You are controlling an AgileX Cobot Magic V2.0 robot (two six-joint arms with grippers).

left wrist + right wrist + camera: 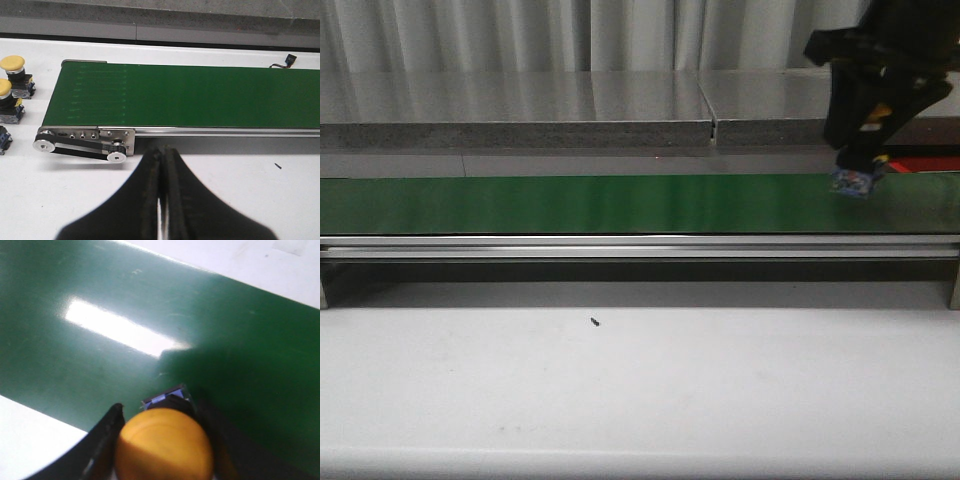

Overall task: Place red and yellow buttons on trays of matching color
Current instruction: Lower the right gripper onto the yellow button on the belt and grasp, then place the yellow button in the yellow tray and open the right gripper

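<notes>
Gripping yellow-capped button (pixel 165 442), right gripper (pixel 162 440), above green conveyor belt (pixel 600 205); left gripper (pixel 162 200) pressed together, empty; red tray (pixel 925 163) behind belt.

So the yellow button (pixel 165 442) is the one being carried: domed yellow-orange cap on a dark body with a bluish base, pinched between the right gripper's (pixel 165 455) fingers and hanging above the green belt (pixel 580 203) near its right end. Two more yellow buttons (pixel 12 63) (pixel 4 87) stand upright on the white table just off the belt's left end, side by side. A sliver of the red tray (pixel 925 163) peeks out behind the belt at its right end.
</notes>
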